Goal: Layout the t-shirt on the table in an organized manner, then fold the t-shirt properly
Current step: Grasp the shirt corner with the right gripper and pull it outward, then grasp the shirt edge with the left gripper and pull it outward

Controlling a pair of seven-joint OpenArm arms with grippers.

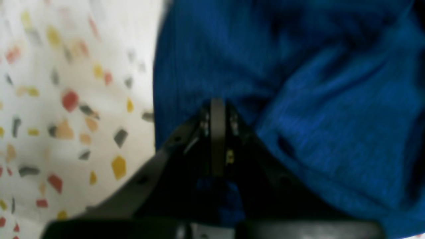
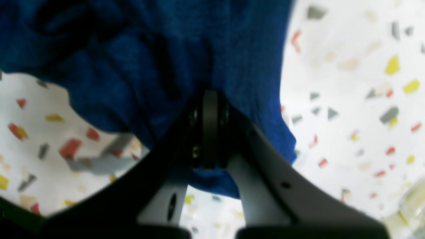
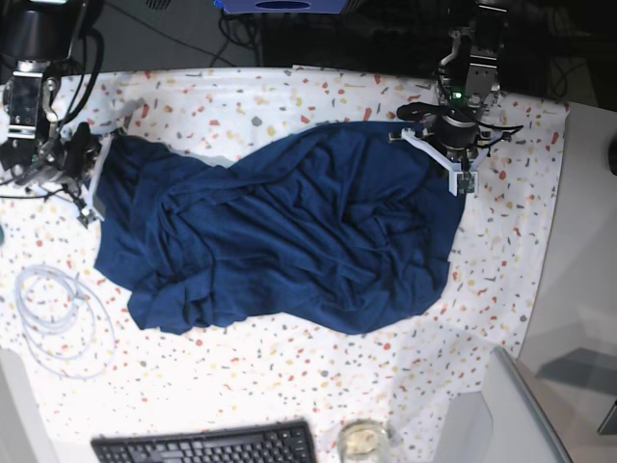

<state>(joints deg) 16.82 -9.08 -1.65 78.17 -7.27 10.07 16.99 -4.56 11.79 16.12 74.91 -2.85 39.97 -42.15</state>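
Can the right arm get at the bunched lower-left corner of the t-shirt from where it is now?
Probably, but not freely: the right gripper is shut on the t-shirt edge. It must release first; nothing lies between on the table.

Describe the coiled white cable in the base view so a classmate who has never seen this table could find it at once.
Start at the speckled table and find the big navy t-shirt at its middle. Look to the lower left of the shirt: the white cable lies there in loose loops, apart from the cloth. It is the only thin, looped thing; the black keyboard nearby is flat and rectangular.
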